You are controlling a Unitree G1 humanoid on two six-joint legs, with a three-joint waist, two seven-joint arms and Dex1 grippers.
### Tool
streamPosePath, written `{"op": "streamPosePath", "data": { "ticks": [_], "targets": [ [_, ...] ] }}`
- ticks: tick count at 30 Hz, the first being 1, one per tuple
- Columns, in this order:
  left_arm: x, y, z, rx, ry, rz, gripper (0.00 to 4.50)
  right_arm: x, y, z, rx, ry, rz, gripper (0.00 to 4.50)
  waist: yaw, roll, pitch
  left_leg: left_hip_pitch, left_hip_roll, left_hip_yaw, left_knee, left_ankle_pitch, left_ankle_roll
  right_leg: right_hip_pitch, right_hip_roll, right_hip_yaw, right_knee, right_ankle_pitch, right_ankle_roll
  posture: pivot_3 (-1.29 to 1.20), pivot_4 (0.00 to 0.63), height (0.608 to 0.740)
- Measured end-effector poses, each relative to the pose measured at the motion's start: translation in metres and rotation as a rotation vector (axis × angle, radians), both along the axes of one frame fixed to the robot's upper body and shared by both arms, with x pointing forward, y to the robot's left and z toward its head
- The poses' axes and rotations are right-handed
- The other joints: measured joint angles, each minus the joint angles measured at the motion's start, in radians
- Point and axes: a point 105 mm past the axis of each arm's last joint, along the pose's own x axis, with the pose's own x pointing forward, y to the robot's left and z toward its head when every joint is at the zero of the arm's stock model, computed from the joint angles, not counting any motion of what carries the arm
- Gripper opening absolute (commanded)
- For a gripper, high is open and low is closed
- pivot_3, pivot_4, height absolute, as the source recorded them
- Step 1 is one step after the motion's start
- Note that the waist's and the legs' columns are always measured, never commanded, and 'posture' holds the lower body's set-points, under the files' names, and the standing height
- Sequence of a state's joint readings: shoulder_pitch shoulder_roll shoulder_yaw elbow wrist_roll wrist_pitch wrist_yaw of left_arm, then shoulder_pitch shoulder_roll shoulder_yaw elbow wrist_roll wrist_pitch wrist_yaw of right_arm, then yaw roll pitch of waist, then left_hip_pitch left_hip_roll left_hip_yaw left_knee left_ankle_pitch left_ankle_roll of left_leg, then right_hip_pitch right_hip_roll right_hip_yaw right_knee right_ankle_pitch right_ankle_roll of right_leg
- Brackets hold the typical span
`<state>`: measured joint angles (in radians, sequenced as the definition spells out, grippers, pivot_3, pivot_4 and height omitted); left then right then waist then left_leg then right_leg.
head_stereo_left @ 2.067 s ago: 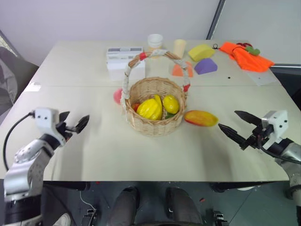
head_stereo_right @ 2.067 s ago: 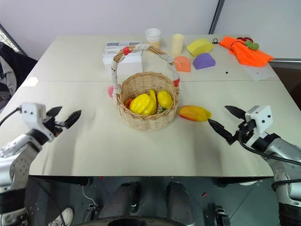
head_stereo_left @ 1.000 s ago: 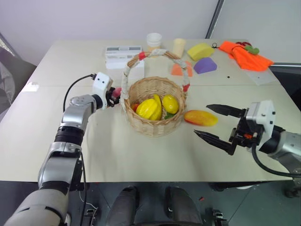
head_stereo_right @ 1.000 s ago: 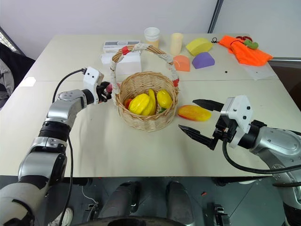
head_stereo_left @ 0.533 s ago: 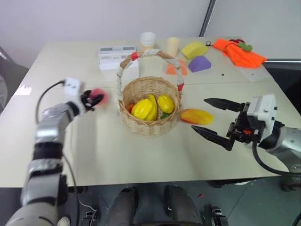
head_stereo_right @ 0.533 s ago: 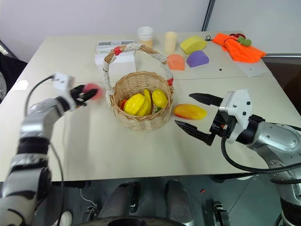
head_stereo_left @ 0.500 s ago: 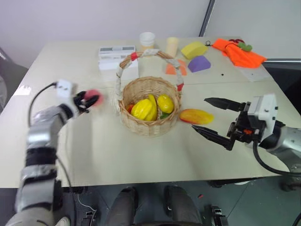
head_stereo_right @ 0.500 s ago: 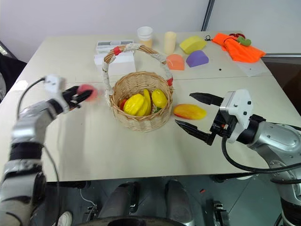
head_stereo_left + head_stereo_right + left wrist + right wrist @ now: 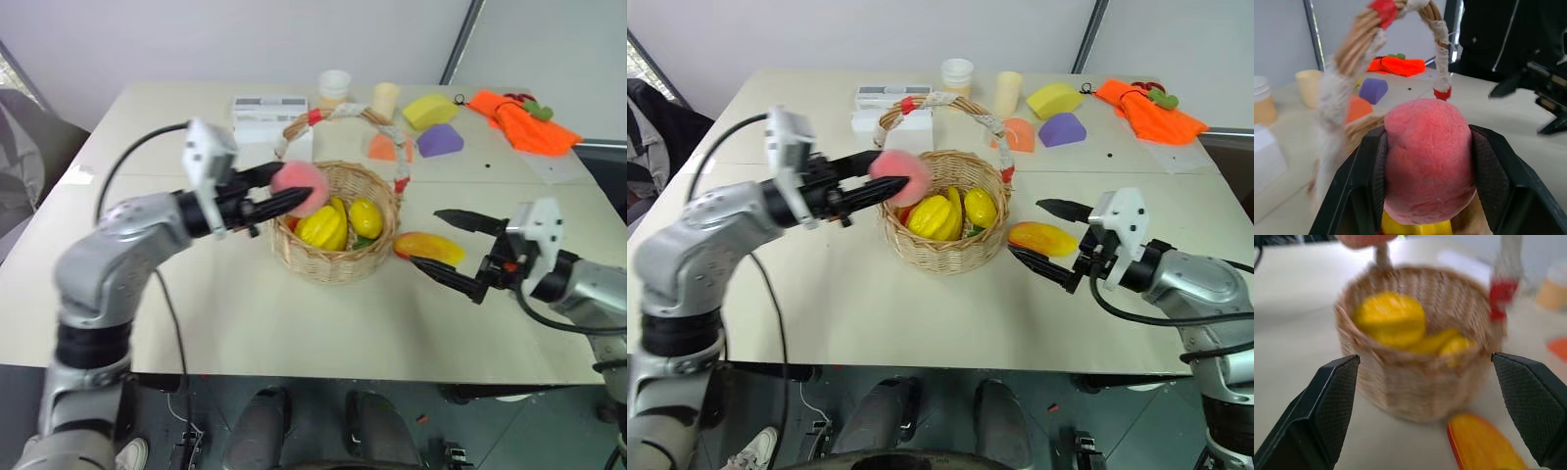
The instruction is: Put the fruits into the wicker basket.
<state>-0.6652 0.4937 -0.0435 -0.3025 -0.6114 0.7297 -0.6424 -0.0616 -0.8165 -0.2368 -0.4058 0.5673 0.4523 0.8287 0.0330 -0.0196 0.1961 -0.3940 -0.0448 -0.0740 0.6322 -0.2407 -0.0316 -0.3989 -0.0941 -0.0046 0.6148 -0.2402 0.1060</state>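
Pink-peach toy fruit [image 9: 301,187] sits clamped between the two black fingers of the left gripper [image 9: 290,190], held in the air at the near-left rim of the wicker basket [image 9: 338,257], under its arched handle. In the left wrist view the fruit [image 9: 1427,159] fills the gap between both pads. Basket stands mid-table and holds yellow ribbed fruit [image 9: 320,226] and lemon [image 9: 365,217]. Mango [image 9: 431,247] lies on the table [image 9: 245,313] just right of the basket. Right gripper [image 9: 440,244] hovers beside the mango, fingers spread wide, one on either side of it, holding nothing. Behind the basket: white box [image 9: 268,111], two cups, yellow, purple and orange blocks, orange cloth [image 9: 525,119].
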Motion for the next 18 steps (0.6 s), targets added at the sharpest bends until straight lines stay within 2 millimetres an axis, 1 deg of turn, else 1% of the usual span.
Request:
{"op": "streamPosePath", "data": {
  "ticks": [2,3,4,5,6,9,11,14,18],
  "targets": [
    [0.009,-0.006,-0.008,0.016,0.024,0.013,2.99,0.006,-0.005,-0.013,-0.028,0.035,-0.043,4.50,-0.009,0.000,0.000,-0.001,0.002,0.001,-0.001,0.000,0.000,-0.003,0.003,0.001,0.001,0.000,0.000,0.00,0.150,0.740],
    [0.012,-0.006,-0.013,0.028,0.037,0.019,3.29,0.010,-0.006,-0.017,-0.037,0.042,-0.058,4.50,-0.017,0.000,0.000,-0.002,0.003,0.001,-0.001,0.000,0.000,-0.004,0.004,0.001,0.003,0.000,0.000,0.00,0.150,0.740],
    [0.015,-0.007,-0.018,0.041,0.052,0.021,3.87,0.014,-0.007,-0.020,-0.045,0.039,-0.073,4.50,-0.023,0.000,0.000,-0.003,0.004,0.001,-0.001,0.000,0.000,-0.007,0.005,0.001,0.004,0.000,0.000,0.00,0.150,0.740],
    [0.016,-0.007,-0.019,0.047,0.056,0.021,4.25,0.016,-0.008,-0.020,-0.050,0.036,-0.081,4.50,-0.025,0.000,0.000,-0.004,0.005,0.001,-0.001,0.000,0.000,-0.007,0.006,0.001,0.004,0.000,0.000,0.00,0.150,0.740],
    [0.017,-0.008,-0.019,0.054,0.051,0.014,4.39,0.021,-0.008,-0.021,-0.065,0.022,-0.092,4.50,-0.027,0.000,0.000,-0.004,0.005,0.001,0.000,0.000,0.000,-0.008,0.008,0.001,0.005,0.000,0.000,0.00,0.150,0.740],
    [0.012,-0.008,-0.015,0.066,0.030,-0.037,4.39,0.030,-0.010,-0.024,-0.124,-0.018,-0.099,4.50,-0.029,0.000,0.000,-0.003,0.006,0.001,0.000,0.000,0.000,-0.008,0.009,0.001,0.006,0.000,0.000,0.00,0.150,0.740],
    [0.005,-0.003,-0.016,0.082,0.034,-0.071,4.39,0.035,-0.009,-0.027,-0.156,-0.032,-0.086,4.50,-0.032,0.000,0.000,-0.003,0.007,0.002,0.000,0.000,0.000,-0.008,0.010,0.001,0.007,0.000,-0.001,0.00,0.150,0.740],
    [-0.011,0.008,-0.026,0.114,0.065,-0.143,4.39,0.046,-0.011,-0.028,-0.193,-0.041,-0.070,4.50,-0.044,0.001,0.000,-0.003,0.008,0.001,0.000,0.000,0.000,-0.008,0.010,0.002,0.006,0.000,-0.001,0.00,0.150,0.740],
    [-0.029,0.018,-0.029,0.136,0.083,-0.207,4.39,0.058,-0.012,-0.036,-0.234,-0.005,-0.044,4.50,-0.046,0.001,0.000,-0.003,0.008,0.001,0.000,0.000,0.000,-0.008,0.009,0.003,0.006,0.000,-0.001,0.00,0.150,0.740]
  ]
}}
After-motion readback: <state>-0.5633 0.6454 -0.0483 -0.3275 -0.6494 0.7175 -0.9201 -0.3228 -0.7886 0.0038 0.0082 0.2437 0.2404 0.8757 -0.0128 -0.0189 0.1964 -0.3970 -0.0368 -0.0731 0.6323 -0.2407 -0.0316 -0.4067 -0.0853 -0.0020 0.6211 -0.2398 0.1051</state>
